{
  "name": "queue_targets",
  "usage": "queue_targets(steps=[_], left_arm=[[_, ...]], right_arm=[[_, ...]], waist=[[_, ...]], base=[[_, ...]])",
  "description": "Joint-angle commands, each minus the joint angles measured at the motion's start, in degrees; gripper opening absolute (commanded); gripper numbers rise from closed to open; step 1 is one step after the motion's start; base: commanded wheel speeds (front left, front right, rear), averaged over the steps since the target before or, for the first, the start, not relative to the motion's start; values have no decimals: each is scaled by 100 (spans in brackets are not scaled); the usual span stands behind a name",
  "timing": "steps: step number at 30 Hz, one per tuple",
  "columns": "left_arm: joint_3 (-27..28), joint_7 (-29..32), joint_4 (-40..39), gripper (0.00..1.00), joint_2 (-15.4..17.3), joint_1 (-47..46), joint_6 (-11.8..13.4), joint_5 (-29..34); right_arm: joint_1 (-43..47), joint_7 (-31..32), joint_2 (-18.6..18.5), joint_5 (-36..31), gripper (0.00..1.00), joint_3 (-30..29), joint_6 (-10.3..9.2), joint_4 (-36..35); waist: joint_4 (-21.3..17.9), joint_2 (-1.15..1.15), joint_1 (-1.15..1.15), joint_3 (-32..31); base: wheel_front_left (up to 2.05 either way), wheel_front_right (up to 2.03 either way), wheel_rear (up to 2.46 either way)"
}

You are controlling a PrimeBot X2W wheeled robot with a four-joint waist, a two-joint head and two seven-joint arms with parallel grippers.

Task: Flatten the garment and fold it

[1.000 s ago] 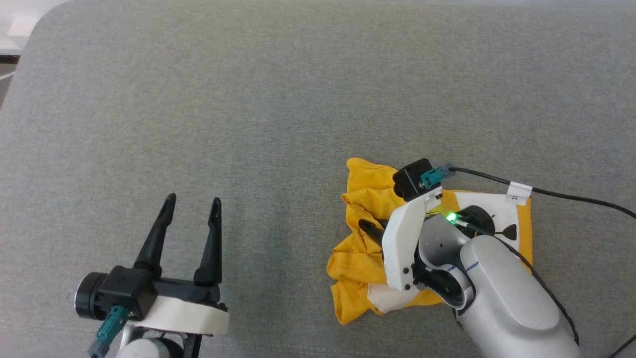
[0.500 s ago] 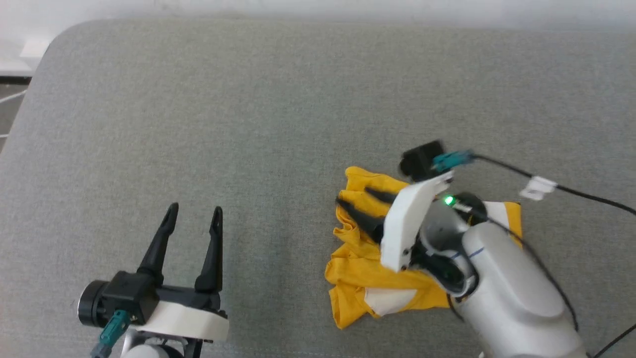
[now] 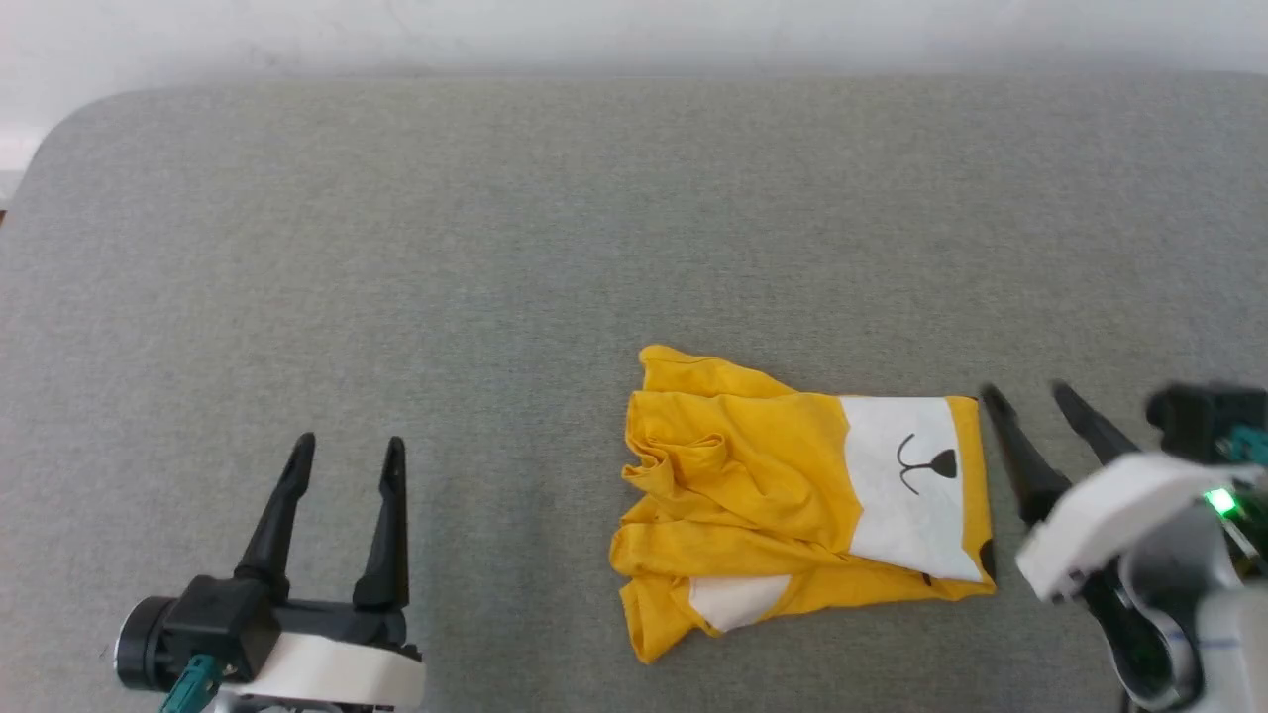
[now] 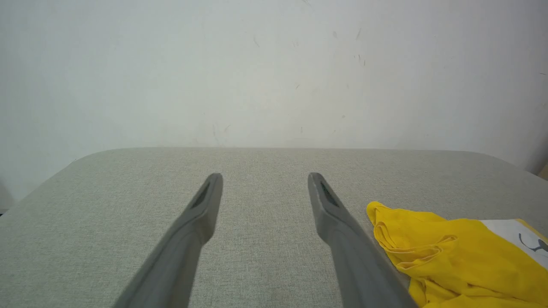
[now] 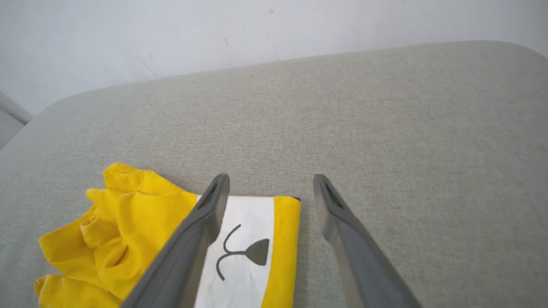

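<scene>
At the lower left of the head view, the left gripper hangs over the grey cushion. Its fingers are spread and empty, and it is well apart from the shirt. The yellow shirt lies right of centre in a rumpled, partly folded heap. It is bunched on its left side, and a white patch with a black nose-and-mouth mark sits on its right. At the lower right, just beside the shirt's right edge, the right gripper is blurred. Its fingers are parted, hold nothing, and seem clear of the cloth.
</scene>
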Motion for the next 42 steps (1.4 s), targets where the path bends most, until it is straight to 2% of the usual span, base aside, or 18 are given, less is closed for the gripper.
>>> queue_targets(steps=[1,5,9,19,23,24,25,26,27,33,42], left_arm=[[55,-26,-41,100,17,86,49,-45],[105,-26,-71,100,8,172,70,-65],[101,-26,-87,100,0,158,74,-69],[-32,-26,-13,100,52,29,38,-56],[-89,-26,34,100,84,-33,28,-54],[-103,-25,48,100,87,-47,27,-57],[-112,-18,64,100,89,-56,27,-62],[-123,-10,77,100,91,-63,27,-68],[-133,-3,89,100,94,-69,26,-74],[-194,20,129,100,106,-93,28,-94],[-249,62,-17,100,170,-101,59,-102]], right_arm=[[192,54,55,-54,100,-150,-5,-103],[572,279,163,-64,100,-412,-5,-213],[625,410,249,17,100,-424,-5,-80],[140,518,314,-64,100,-241,-5,916],[-43,587,327,-55,100,-376,-5,1413],[-76,644,332,-51,97,-432,-5,1546],[-113,690,338,-27,58,-515,-5,1672],[-154,722,344,5,33,-607,-5,1785],[-190,760,348,15,0,-670,-5,1891],[-320,731,357,120,0,-672,-5,2137],[-561,621,359,-69,0,-236,-5,1736]], waist=[[-85,0,1,1],[-165,0,1,11],[-191,0,1,67],[10,0,1,162],[136,0,1,181],[162,0,1,181],[178,0,1,180],[191,0,1,179],[201,0,1,178],[173,0,1,149],[-182,0,1,188]], base=[[0,0,0],[0,0,0],[0,0,0],[0,0,0],[0,0,0],[0,0,0],[0,0,0],[0,0,0],[0,0,0],[0,0,0],[0,0,0]])
